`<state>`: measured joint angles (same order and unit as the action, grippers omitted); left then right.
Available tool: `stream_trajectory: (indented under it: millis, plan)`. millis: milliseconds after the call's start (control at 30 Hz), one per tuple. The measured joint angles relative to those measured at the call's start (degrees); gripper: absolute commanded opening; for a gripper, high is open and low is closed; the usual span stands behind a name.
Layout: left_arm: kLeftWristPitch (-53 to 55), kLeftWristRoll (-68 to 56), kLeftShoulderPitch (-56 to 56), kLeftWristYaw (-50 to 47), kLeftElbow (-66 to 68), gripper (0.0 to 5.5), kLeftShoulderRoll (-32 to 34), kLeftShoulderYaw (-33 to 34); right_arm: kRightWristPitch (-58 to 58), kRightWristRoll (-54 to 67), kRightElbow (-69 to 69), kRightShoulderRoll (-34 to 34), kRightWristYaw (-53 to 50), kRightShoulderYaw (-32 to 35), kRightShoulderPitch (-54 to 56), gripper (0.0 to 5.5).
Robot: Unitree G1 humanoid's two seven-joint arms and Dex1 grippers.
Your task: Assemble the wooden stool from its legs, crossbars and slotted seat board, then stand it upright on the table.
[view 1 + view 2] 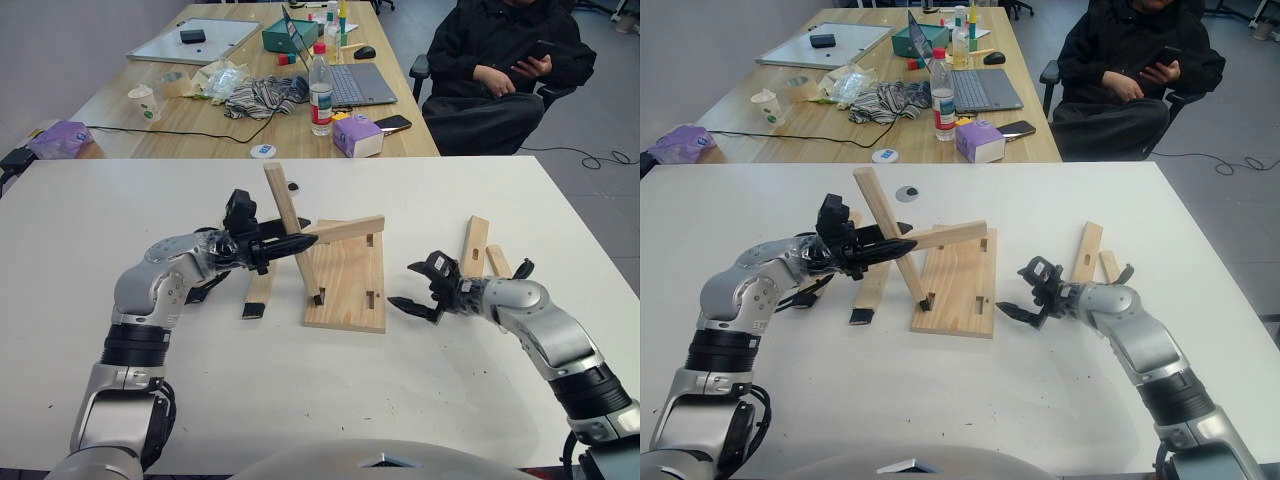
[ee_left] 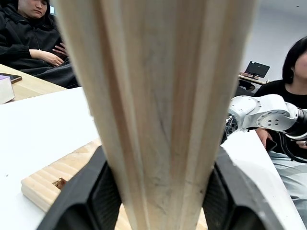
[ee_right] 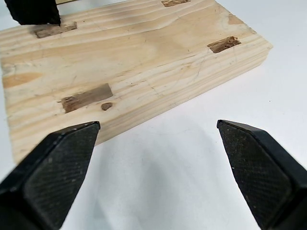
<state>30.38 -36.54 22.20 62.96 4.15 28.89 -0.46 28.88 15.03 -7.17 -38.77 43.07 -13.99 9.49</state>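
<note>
The slotted seat board (image 1: 347, 283) lies flat mid-table. A wooden leg (image 1: 287, 215) stands tilted on it, its black-tipped foot by a slot at the board's near left corner (image 3: 33, 14). My left gripper (image 1: 292, 243) is shut on this leg (image 2: 158, 96), about halfway up. A crossbar (image 1: 348, 230) slants from the leg over the board. Another leg (image 1: 258, 292) lies flat under my left arm. My right gripper (image 1: 411, 286) hovers open just right of the board (image 3: 134, 72), nothing between its fingers (image 3: 57, 167). Two more wooden pieces (image 1: 476, 243) lie behind it.
Behind the white table (image 1: 110, 220) stands a wooden table holding a bottle (image 1: 320, 95), a laptop (image 1: 350, 80), a tissue box (image 1: 357, 136) and clutter. A person sits at the back right. Bare tabletop lies in front of the board and at the far left.
</note>
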Motion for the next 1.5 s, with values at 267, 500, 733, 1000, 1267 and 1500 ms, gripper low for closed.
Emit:
stream_trajectory:
  millis: [267, 500, 733, 1000, 1267, 1500]
  plan:
    - [-2.21, 0.48, 0.46, 0.93, 2.95, 2.03, -1.9, 0.31, 0.0, -1.97, 0.1, -0.02, 2.07, 0.0, -0.13, 4.51]
    - [-5.13, 1.64, 0.93, 2.06, 6.29, 2.03, -2.83, 0.17, -0.01, -3.23, 0.71, -0.16, 4.58, 0.12, 0.03, 4.51]
    - [-8.37, 2.8, 3.31, 8.2, 11.58, 2.03, -0.27, -1.7, 0.0, -4.04, 0.7, -0.13, 5.72, 0.35, 0.12, 4.51]
    - [-12.77, 8.44, 9.68, 17.99, 17.3, 2.03, 5.05, -8.42, 0.02, -4.35, 0.4, 0.15, 6.03, 0.34, 0.32, 4.51]
    - [-14.89, 11.07, 12.13, 18.92, 14.31, 2.03, 6.32, -12.93, 0.0, -4.33, 0.25, 2.34, 4.05, 0.19, -0.36, 4.51]
    - [-19.11, 12.88, 8.36, 15.06, 9.39, 2.03, 7.77, -14.81, -0.09, -4.39, 0.23, 2.3, 3.03, 0.27, -1.02, 4.51]
